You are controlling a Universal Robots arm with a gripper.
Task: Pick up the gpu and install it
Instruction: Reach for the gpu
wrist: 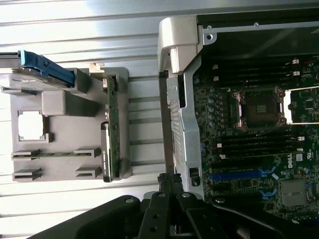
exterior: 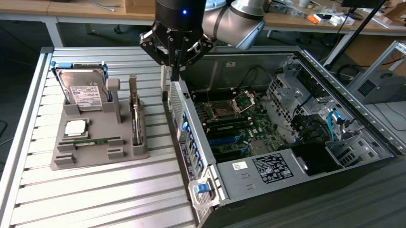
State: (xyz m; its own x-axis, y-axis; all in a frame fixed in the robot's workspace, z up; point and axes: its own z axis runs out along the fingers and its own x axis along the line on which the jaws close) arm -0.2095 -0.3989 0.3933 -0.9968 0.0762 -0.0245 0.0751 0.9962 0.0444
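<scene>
Fingers [exterior: 176,64] pressed together, pinching nothing, above case [exterior: 190,142] rear wall; gpu [exterior: 134,114] sits edge-up in holder [exterior: 95,152] on counter [exterior: 95,199].

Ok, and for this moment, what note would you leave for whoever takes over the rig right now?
The gripper has its jaws shut with nothing seen in them. It is poised above the rear wall of the open computer case.
The gpu stands on edge in the grey holder beside the case, untouched.
Done: nothing that shows.
Left: the gpu is not yet picked up or installed.
</scene>
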